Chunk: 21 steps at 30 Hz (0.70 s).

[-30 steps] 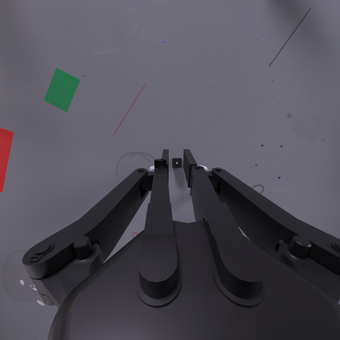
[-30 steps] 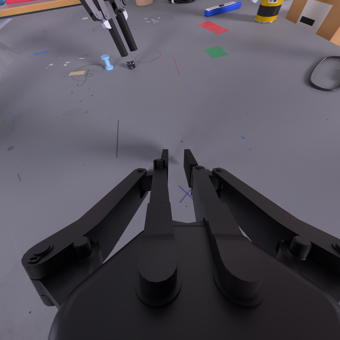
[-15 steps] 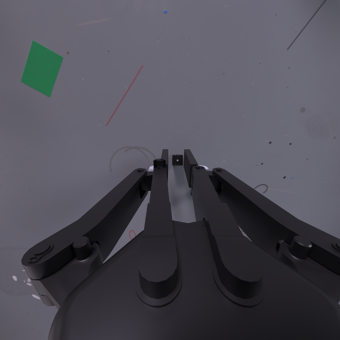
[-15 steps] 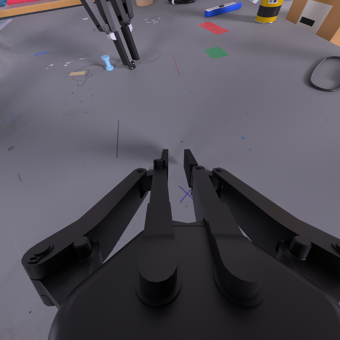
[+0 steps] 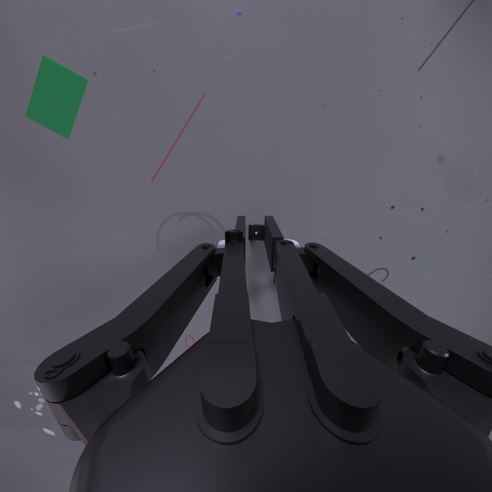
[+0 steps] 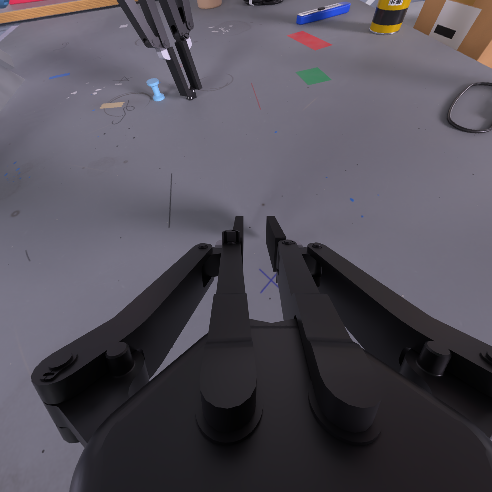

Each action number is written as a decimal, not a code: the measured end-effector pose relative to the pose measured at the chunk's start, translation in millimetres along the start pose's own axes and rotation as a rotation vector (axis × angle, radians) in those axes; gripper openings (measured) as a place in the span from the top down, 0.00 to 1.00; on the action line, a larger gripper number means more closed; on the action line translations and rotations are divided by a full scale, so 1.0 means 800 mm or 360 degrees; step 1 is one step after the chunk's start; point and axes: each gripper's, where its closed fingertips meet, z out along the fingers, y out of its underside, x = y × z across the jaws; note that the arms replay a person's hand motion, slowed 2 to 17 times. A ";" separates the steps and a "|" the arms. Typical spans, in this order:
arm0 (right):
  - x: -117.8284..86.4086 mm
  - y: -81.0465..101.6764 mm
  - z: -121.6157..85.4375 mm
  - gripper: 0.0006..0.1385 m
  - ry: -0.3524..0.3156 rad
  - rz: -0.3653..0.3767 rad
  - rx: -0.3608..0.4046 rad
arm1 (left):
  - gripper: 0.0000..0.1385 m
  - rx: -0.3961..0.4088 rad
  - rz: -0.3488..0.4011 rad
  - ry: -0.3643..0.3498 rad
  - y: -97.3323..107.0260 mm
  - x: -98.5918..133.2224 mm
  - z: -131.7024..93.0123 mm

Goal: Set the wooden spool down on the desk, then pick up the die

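Note:
The small black die (image 5: pixel 256 232) with white pips sits on the grey desk (image 5: pixel 292 133), between the fingertips of my left gripper (image 5: pixel 254 221). The jaws are narrowly open around it, with a thin gap on the left side. In the right wrist view the left gripper (image 6: pixel 190 91) stands steeply on the desk over the die (image 6: pixel 190 97). The light blue spool (image 6: pixel 155 90) rests on the desk just left of it, free of both grippers. My right gripper (image 6: pixel 254 223) hovers low over the near desk, jaws slightly apart and empty.
A green patch (image 6: pixel 313 76), a red patch (image 6: pixel 309 40) and a thin red line (image 6: pixel 256 95) mark the desk right of the die. A blue tool (image 6: pixel 323 12), a yellow-and-black can (image 6: pixel 387 16), a cardboard box (image 6: pixel 452 26) and a black cable loop (image 6: pixel 471 109) lie at the back and right.
My left gripper came down from above the die until its fingertips straddled it at the desk, and the jaws have narrowed slightly. The spool, die and right gripper have not moved.

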 end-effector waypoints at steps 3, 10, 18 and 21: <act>0.000 0.000 0.000 0.84 0.0000 0.0000 0.0000 | 0.87 -0.0008 0.0006 -0.0003 0.001 0.000 0.000; 0.000 0.000 0.000 0.84 -0.0001 0.0000 -0.0001 | 0.89 -0.0010 0.0019 0.0009 0.001 0.003 0.000; -0.001 0.000 0.000 0.84 0.0001 -0.0005 -0.0004 | 0.89 -0.0002 0.0000 0.0017 0.001 0.003 0.000; -0.001 0.001 0.000 0.84 -0.0001 -0.0004 -0.0005 | 0.89 0.0001 -0.0015 0.0014 0.001 0.003 0.000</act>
